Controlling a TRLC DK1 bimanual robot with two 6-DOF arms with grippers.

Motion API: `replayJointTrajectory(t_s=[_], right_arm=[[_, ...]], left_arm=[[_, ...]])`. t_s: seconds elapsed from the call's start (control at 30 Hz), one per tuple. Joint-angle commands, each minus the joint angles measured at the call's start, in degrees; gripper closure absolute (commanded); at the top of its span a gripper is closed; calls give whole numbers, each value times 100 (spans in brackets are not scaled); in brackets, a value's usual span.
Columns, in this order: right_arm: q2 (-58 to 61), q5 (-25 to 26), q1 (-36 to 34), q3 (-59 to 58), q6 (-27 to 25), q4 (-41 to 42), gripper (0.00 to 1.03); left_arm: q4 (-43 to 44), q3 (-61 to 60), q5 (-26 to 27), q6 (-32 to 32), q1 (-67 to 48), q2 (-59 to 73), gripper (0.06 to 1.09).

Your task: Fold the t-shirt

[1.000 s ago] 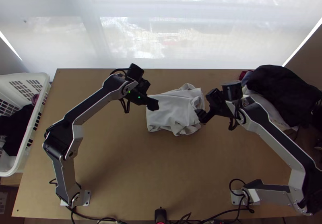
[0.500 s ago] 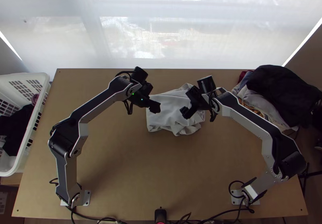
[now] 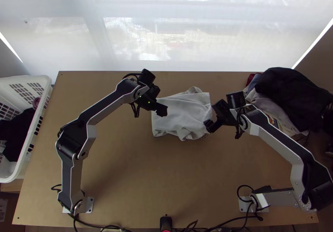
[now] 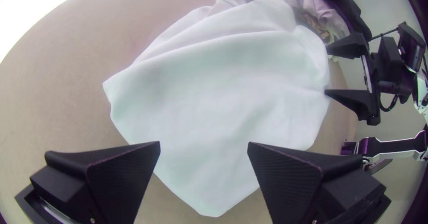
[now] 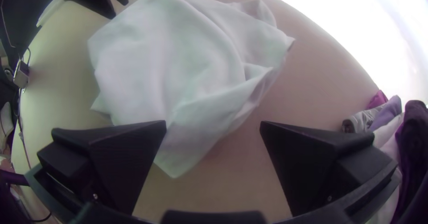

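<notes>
In the top view the t-shirt [image 3: 179,111] lies rumpled and partly folded, toward the far side of the table [image 3: 125,169]. Our left gripper [image 3: 162,110] is at one side of it and our right gripper [image 3: 209,125] at the other. A heap of clothes [image 3: 291,92] sits beyond the right gripper, so we should swing wide pulls clear of it. The white basket [image 3: 25,79], with dark clothing [image 3: 14,132] inside, stands well apart at the left.

In the left wrist view we see our left fingers wide apart, holding nothing, with fairly smooth cloth between and beyond them. We would do best to come down low, pinch only the edge, and smooth the top layer before folding. The right gripper faces us across the cloth, its fingers parted too, so we need to keep the two from meeting.

In the right wrist view our right fingers are spread wide and empty. A pointed corner [image 5: 174,168] lies near one finger; we probably need to centre on it before closing. Creases nearby could trap an unwanted layer.
</notes>
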Motion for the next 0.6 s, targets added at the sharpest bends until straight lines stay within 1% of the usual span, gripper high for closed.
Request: replayJointTrajectory(t_s=[0.0,0.13,0.23,0.33,0.4,0.57], right_arm=[[-670,0,-59,-290,40,10,5],[-811,9,293,106,-13,-78,5],[-811,88,680,405,-39,-175,5],[-749,290,1189,484,-154,-157,5],[-696,484,1602,440,-321,-131,5],[-494,1090,2525,62,-892,537,5]], left_arm=[[-25,99,-41,22,-46,201,13],[-25,90,-111,65,-55,297,13],[-34,72,-129,92,-37,350,13],[-34,64,-138,92,-2,420,12],[-43,55,-146,92,-2,438,12],[-60,37,-225,118,-28,447,12]])
